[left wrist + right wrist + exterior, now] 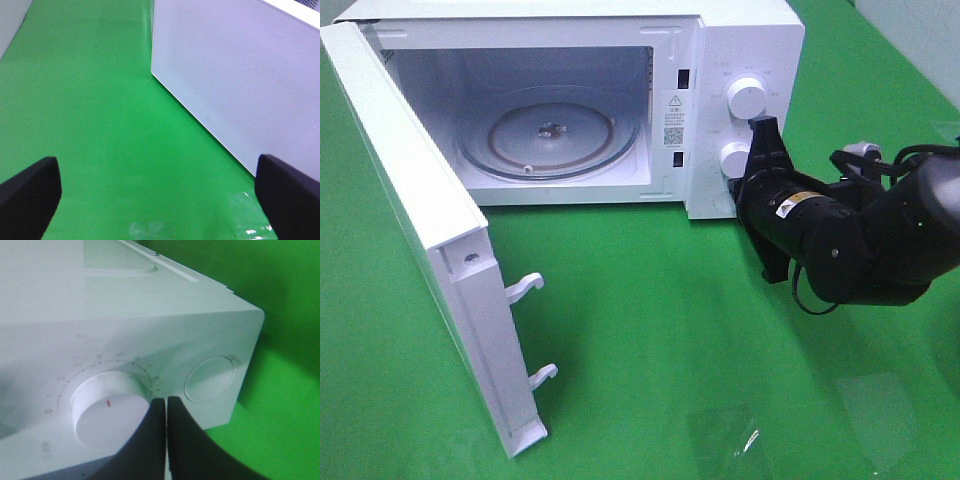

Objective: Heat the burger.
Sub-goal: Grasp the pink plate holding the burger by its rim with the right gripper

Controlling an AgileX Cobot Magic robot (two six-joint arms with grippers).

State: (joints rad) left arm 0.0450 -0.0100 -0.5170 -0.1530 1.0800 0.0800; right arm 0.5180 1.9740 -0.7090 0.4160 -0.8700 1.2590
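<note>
While the white microwave [750, 30] stands at the back of the green table [670, 330] with its door [410, 200] swung wide to the left of the exterior view, its cavity holds only the round glass turntable [548, 135], lying flat on the floor of the chamber. The burger appears in none of the three views, so its place cannot be told.

Two white latch hooks [525, 288] stick out from the door's inner edge, one above the other. A warning sticker [674, 105] sits on the frame between the cavity and the control panel. The panel carries an upper knob [747, 98] and a lower knob [736, 160].

The right gripper [742, 185] is pressed up close to the panel, its black fingers [150, 440] together with only a hairline seam between them. In the right wrist view their tips lie just beside the lower knob [107, 410], which bears a small red mark, and next to a flat round button [210, 379] near the panel's corner. The dark arm behind it stretches away to the right over the table.

The left gripper [160, 200] hovers over bare green surface with its fingers [30, 192] wide apart. A white panel [240, 75] with a fine dot pattern stands ahead of it, to one side.
</note>
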